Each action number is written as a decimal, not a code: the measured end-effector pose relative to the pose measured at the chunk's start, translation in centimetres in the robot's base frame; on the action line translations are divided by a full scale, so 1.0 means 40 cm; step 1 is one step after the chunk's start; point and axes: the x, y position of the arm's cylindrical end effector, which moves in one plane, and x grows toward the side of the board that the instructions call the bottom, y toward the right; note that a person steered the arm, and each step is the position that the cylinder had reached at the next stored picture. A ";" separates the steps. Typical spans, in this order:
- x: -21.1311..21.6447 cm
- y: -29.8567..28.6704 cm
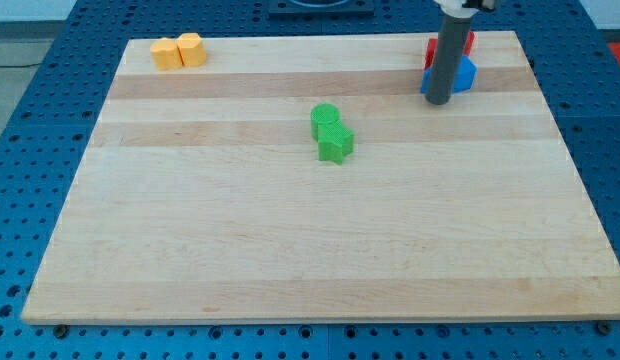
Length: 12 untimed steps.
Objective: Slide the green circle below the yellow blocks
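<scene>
The green circle (325, 119) sits near the board's middle, touching a green star-like block (335, 143) just below it. Two yellow blocks (179, 50) stand side by side at the view's top left corner of the board. My tip (438, 101) is at the view's upper right, far to the right of the green circle, right by the blue and red blocks.
A blue block (460, 75) and a red block (432, 47) sit at the view's top right, partly hidden behind the rod. The wooden board (310, 250) lies on a blue perforated table (30, 120).
</scene>
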 end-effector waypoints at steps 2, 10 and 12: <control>0.064 -0.007; 0.125 -0.488; 0.120 -0.645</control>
